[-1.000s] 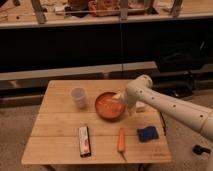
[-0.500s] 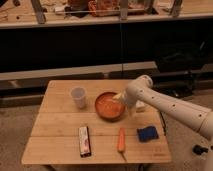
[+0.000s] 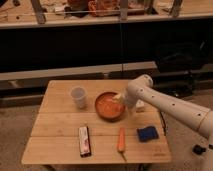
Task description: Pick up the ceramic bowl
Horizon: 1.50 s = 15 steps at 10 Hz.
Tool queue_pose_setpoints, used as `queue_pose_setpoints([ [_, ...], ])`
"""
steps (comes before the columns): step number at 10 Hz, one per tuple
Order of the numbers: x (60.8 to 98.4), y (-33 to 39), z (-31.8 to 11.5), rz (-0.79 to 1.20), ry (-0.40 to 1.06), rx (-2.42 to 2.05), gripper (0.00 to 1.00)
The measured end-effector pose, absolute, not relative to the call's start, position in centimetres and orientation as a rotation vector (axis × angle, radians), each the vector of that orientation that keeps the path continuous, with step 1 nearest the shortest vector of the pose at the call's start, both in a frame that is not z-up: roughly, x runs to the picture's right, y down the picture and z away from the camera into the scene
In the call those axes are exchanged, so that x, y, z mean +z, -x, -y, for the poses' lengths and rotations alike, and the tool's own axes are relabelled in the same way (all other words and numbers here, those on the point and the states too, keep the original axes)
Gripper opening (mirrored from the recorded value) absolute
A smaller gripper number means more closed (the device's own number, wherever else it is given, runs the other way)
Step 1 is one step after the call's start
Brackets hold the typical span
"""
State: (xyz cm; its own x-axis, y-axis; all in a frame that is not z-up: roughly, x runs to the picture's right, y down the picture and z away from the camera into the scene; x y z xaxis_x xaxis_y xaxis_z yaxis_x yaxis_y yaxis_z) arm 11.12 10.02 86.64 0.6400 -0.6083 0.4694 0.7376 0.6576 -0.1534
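The ceramic bowl point(image 3: 107, 107), round, shallow and orange-red with a darker rim, rests on the wooden table point(image 3: 55, 125) just right of its middle. My white arm reaches in from the right. Its gripper point(image 3: 119, 98) sits at the bowl's right rim, over the edge, and stands open. The bowl lies flat on the table, and the part of its rim under the gripper is hidden.
A translucent whitish cup point(image 3: 78, 96) stands left of the bowl. Toward the front lie a flat white packet with dark ends, an orange carrot point(image 3: 121, 140) and a blue sponge point(image 3: 147, 134). A small white object point(image 3: 140, 105) sits behind my wrist. Dark shelving runs behind the table.
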Motion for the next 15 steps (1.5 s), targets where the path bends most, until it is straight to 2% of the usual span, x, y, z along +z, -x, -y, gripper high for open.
queue_pose_setpoints([
  [15, 87.9, -11.3, -10.2, 0.442, 0.388, -0.788, 0.8],
])
